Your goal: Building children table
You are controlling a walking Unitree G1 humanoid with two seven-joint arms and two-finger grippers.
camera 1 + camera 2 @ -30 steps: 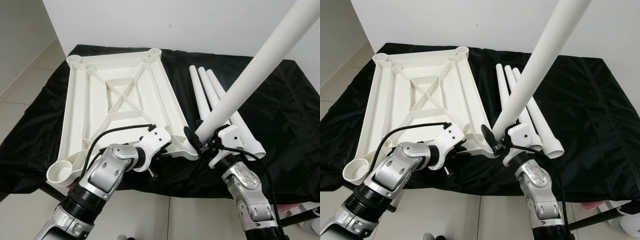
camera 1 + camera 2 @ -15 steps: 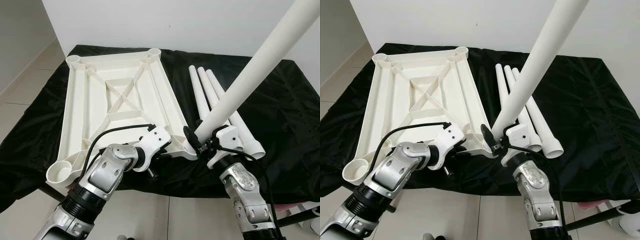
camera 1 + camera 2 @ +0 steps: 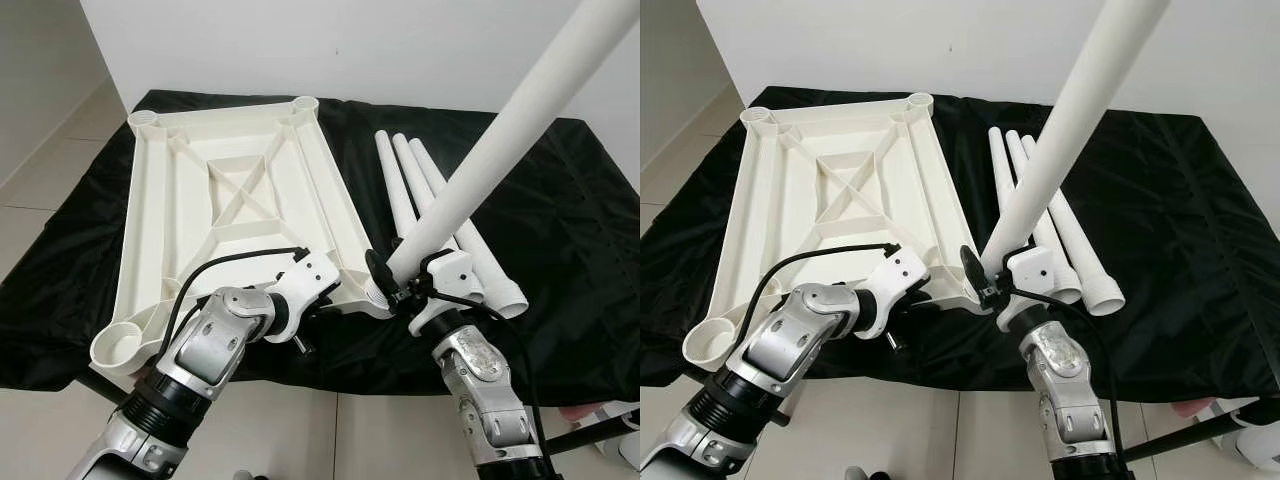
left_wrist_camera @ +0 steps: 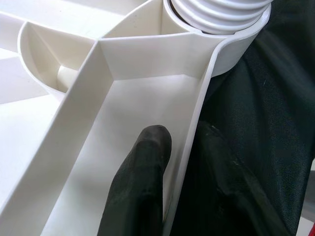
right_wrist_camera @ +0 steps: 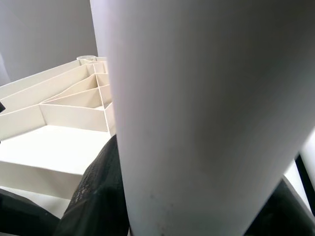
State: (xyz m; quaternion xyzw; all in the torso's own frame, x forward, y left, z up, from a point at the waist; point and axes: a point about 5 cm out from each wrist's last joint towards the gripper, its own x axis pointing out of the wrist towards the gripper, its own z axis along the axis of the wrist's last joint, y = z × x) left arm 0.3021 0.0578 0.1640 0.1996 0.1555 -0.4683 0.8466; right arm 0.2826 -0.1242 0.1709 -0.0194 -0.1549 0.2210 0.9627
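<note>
- Compared with a second ago, the right gripper [image 3: 398, 285] and the foot of the table leg [image 3: 480, 170] it holds have hardly moved at the near right corner socket [image 3: 375, 295]; the leg looks about as steep. The left arm has hardly changed, and the small overall shift may be partly camera motion.
- Tabletop [image 3: 235, 200]: white plastic, lying underside up on the black cloth [image 3: 560, 230], ribs and four corner sockets exposed.
- Right gripper: fingers closed around the leg's lower end; in the right wrist view black fingers [image 5: 96, 191] press against the white tube. The leg rises diagonally up and away to the robot's right.
- Left gripper [image 3: 325, 300]: pinches the tabletop's near edge wall just beside that socket, one finger [image 4: 142, 182] inside the rib channel and the other outside against the cloth. It steadies the top.
- The left wrist view shows a ribbed, threaded leg end [image 4: 216, 14] sitting in the socket mouth; how deep it sits cannot be told.
- Three spare legs [image 3: 430, 210] lie side by side on the cloth, right of the tabletop.
- Step in hand, by judgement: seating the first leg. Next call: bring the leg upright over the socket, then push or twist it home while the left keeps the top from sliding.
</note>
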